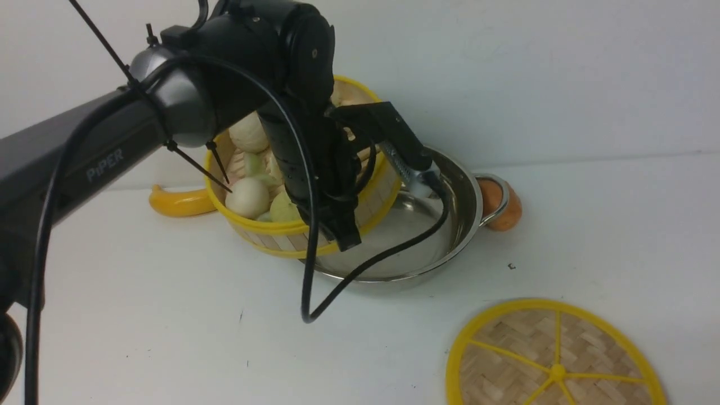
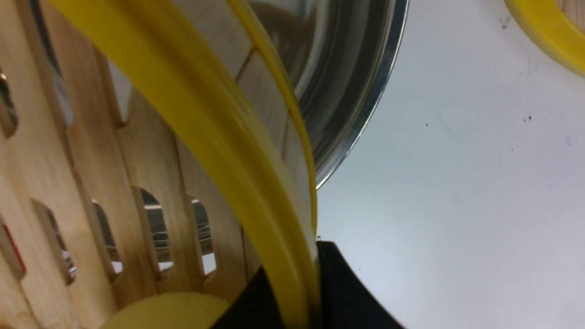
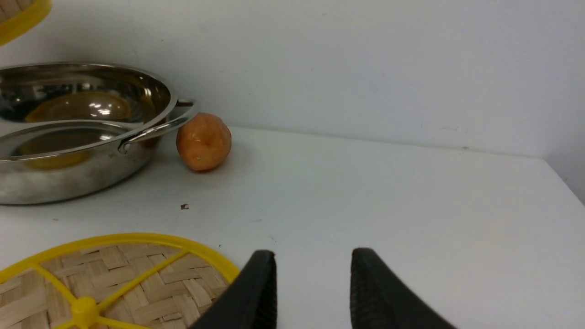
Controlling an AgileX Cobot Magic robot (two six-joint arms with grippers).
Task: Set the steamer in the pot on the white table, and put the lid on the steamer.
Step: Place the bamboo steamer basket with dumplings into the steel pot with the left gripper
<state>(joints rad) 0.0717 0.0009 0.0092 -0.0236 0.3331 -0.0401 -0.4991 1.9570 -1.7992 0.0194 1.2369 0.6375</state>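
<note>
The left gripper (image 1: pixel 340 228), on the arm lettered "PiPER" (image 1: pixel 105 164), clamps the yellow rim of the slatted bamboo steamer (image 1: pixel 264 230), which is tilted over the shiny steel pot (image 1: pixel 467 225). The woven lid (image 1: pixel 523 349) lies flat on the white table (image 1: pixel 169 337); the right gripper (image 3: pixel 314 260) has its jaws apart and empty.

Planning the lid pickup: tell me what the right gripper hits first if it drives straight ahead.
Probably the pale wall, passing above the bare white tabletop; the open right gripper aims beside the yellow-rimmed woven-bamboo lid. Depth unclear.

Near edge of lid (image 1: pixel 554 360) off-frame.
</note>
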